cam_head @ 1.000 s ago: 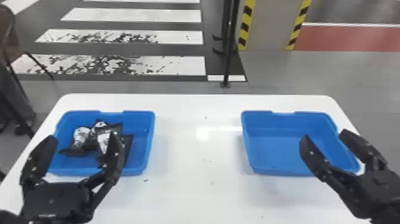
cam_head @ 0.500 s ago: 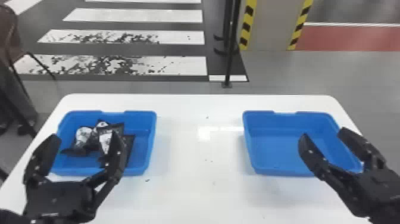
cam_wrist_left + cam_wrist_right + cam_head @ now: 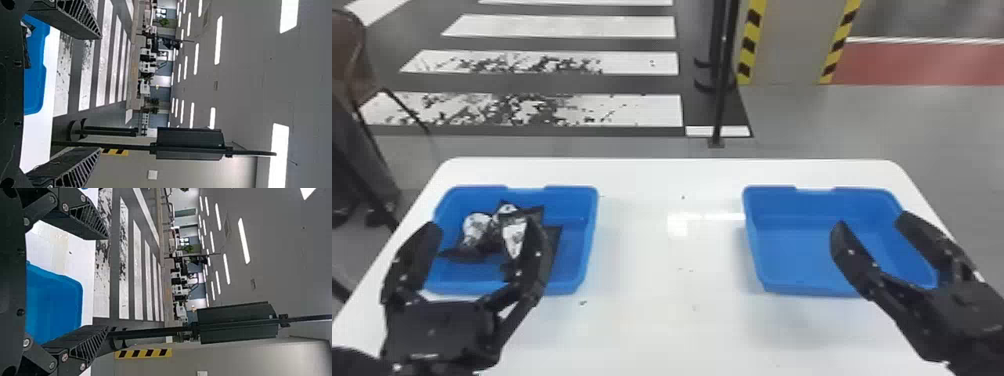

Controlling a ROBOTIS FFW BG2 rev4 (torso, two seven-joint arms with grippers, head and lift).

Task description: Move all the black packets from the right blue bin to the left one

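A: anything changing on your end?
B: barely, both arms are staying put. My left pincer (image 3: 483,227) and right pincer (image 3: 872,223) are hanging wide open, gripping nothing. The black packets (image 3: 514,235) I'm seeing are lying in the left bin (image 3: 589,237), so I'm guessing we're done.
A: and the setup?
B: white table (image 3: 672,310) is holding both bins, crosswalk stripes (image 3: 632,111) are running behind.

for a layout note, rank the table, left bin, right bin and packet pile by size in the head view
Table
Left bin and right bin: too alike to rank
Packet pile
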